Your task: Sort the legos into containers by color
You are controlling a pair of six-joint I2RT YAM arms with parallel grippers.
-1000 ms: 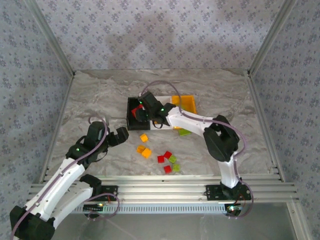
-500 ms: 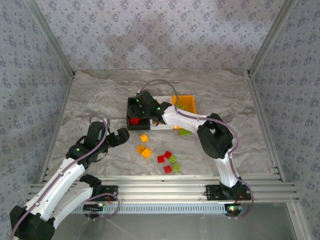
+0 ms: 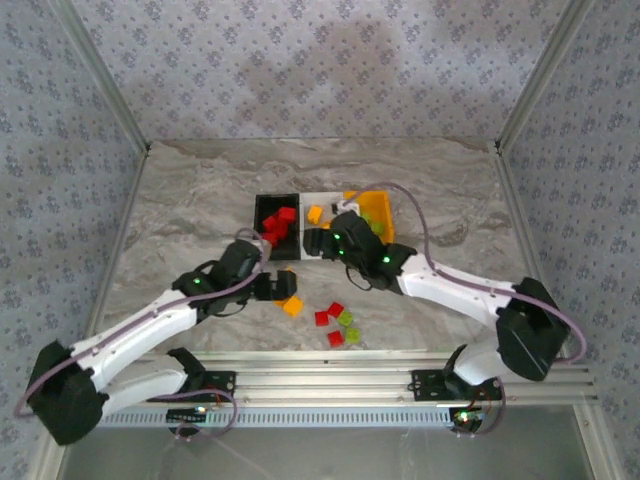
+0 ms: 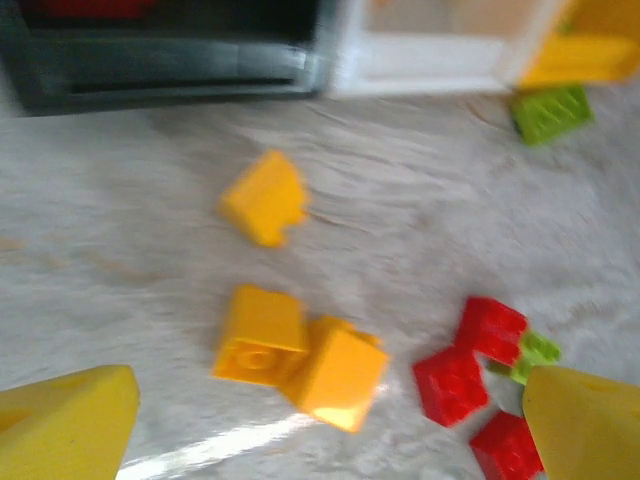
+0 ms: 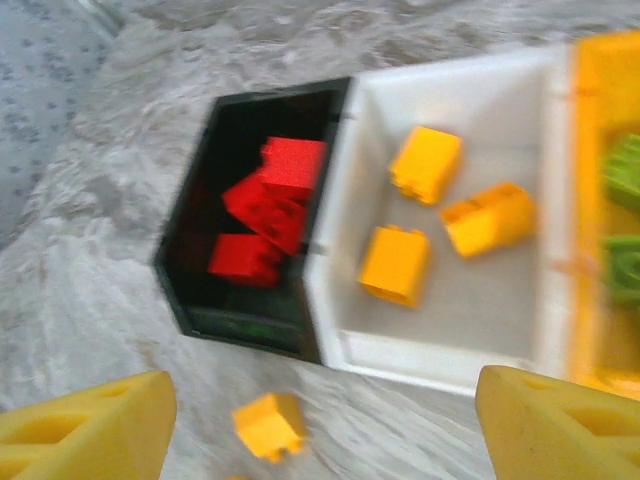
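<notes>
Our left gripper [image 4: 325, 425] hangs low over the middle of the surface [image 4: 130, 260], jaws wide, straddling a touching pair of orange-yellow bricks [image 4: 295, 350]. We judge the next pick is among the red and lime green bricks to their right. Our right gripper [image 5: 320, 430] hovers above the bins' near edge, jaws wide and empty, clear of the left arm's reach. The sorting looks consistent: red bricks [image 5: 270, 205] lie in the black bin [image 5: 240, 325], orange-yellow ones in the white, and lime green ones in the orange bin [image 5: 590, 110]. Loose red bricks [image 4: 470, 365] lie just beside the pair, toward the surface's near edge.
</notes>
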